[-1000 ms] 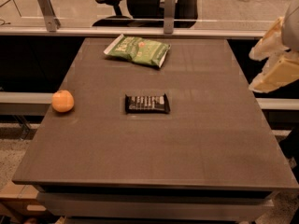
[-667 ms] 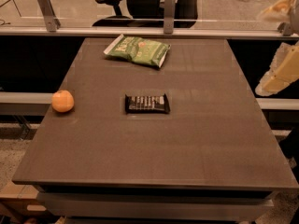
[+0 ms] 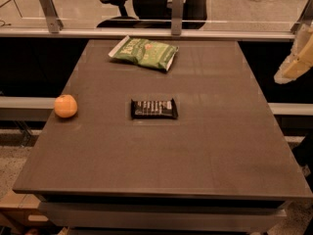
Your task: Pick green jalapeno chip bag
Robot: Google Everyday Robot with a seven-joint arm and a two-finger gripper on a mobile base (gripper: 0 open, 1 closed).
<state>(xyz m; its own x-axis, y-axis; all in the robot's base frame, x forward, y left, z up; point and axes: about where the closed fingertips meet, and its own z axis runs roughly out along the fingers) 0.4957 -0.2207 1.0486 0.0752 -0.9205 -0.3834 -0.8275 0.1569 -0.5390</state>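
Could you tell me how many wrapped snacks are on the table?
2: crinkly green chip bag at far edge; dark rectangular candy bar at centre. Hand hangs beyond right edge.

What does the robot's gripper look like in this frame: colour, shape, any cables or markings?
Only part of the gripper shows, cut off by the right edge of the picture, beyond the right side of the dark grey table. What shows is pale cream and smooth: blocky, angled segments with a darker seam between them. No cables or markings can be made out.
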